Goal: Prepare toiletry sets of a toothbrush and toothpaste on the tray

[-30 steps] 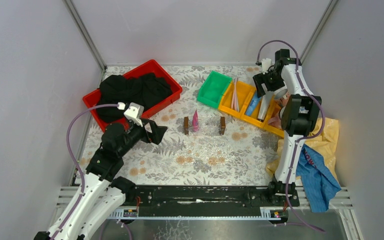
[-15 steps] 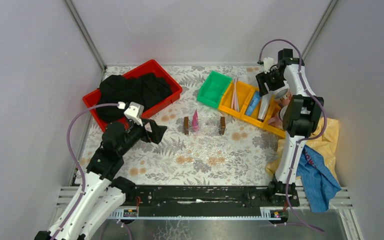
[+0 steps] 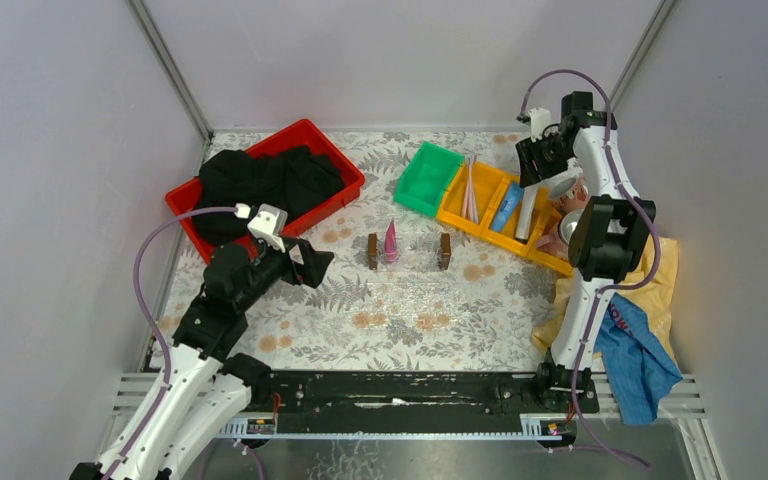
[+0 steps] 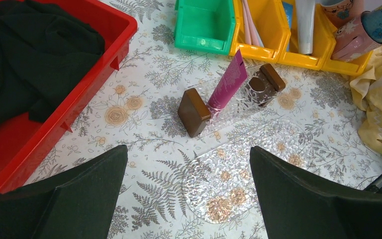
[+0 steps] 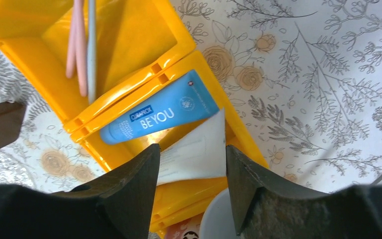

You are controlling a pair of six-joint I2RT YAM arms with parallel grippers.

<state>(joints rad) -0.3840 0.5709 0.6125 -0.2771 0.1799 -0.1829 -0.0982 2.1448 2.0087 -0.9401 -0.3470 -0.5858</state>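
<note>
A magenta toothpaste tube (image 3: 390,241) stands on the clear textured tray (image 4: 229,174) between two brown blocks (image 4: 193,112). Pale toothbrushes (image 3: 471,190) lie in a yellow bin (image 5: 124,45). A blue tube (image 5: 161,115) and a white tube (image 5: 194,149) lie in the neighbouring bin. Mugs (image 4: 363,30) lie at the far right. My right gripper (image 5: 191,159) is open, its jaws either side of the white tube's flat end, just above it. My left gripper (image 4: 189,199) is open and empty, high over the tray's near left.
A red bin (image 3: 335,150) with black cloth stands at the back left. A green bin (image 3: 428,178) adjoins the yellow bins (image 3: 490,232). Yellow and blue cloths (image 3: 640,330) lie at the right edge. A white mug rim (image 5: 219,219) is under my right gripper.
My right wrist has shifted slightly back and to the right over the yellow bins. The white tube still lies in its bin. The left arm has not moved.
</note>
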